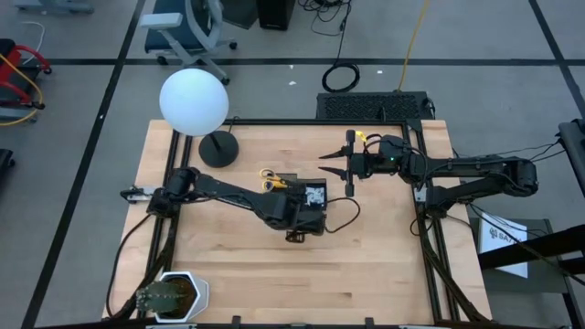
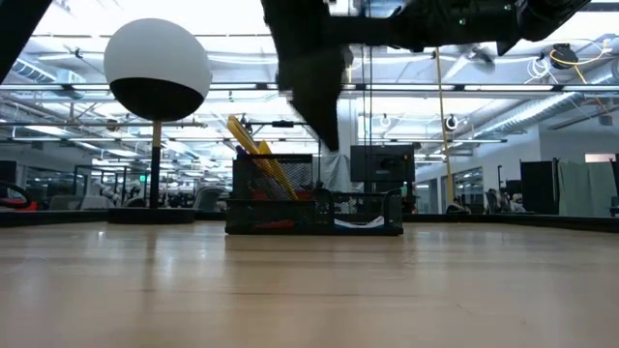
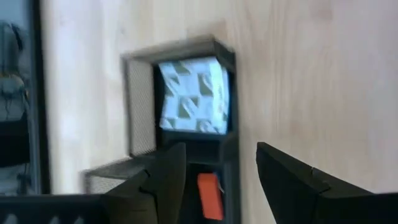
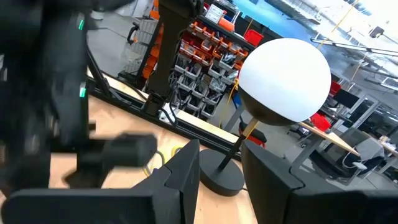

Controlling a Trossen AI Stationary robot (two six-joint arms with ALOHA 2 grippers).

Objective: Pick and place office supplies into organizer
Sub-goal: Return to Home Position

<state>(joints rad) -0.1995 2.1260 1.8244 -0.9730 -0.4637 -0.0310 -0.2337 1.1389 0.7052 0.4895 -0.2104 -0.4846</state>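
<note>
The table carries everything. In the high view the left arm lies across most of the organizer, so its compartments are hard to tell apart there. The left pincer hovers over the organizer, released, with nothing between its fingers. The right pincer hangs near the organizer, also released and empty. One compartment holds the patterned note pad, and a neighbouring one holds the orange eraser. The yellow-handled scissors stand at the end nearest the lamp. Whatever else stands with them is too blurred to tell.
</note>
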